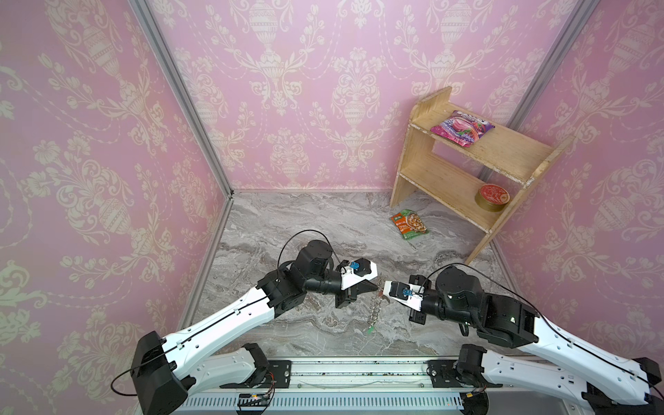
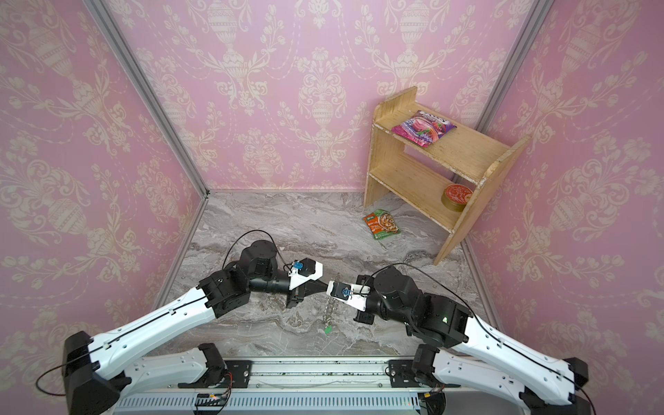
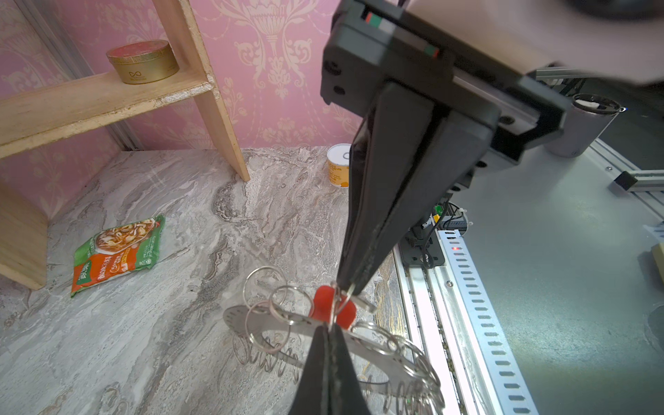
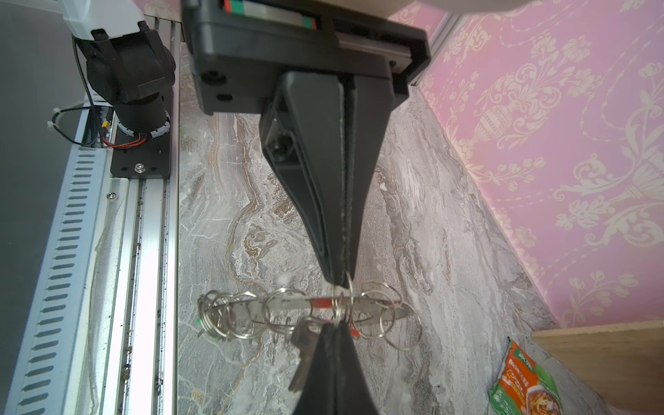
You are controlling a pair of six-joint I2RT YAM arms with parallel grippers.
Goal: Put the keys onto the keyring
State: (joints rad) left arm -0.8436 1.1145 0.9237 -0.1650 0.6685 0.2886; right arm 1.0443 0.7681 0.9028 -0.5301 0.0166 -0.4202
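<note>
You look mid-threading above the table (image 1: 287,222): your left gripper (image 3: 328,326) is clamped on a wire loop (image 4: 348,284) of the keyring (image 3: 237,318), held clear in the air, your right gripper (image 4: 336,325) pinches the keyring's wire rings beside it, so next work the key's ring onto that loop without either grip slipping.

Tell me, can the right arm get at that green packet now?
Probably not yet: the way to the packet looks free, but the right gripper is shut on the keyring and must let go first.
</note>
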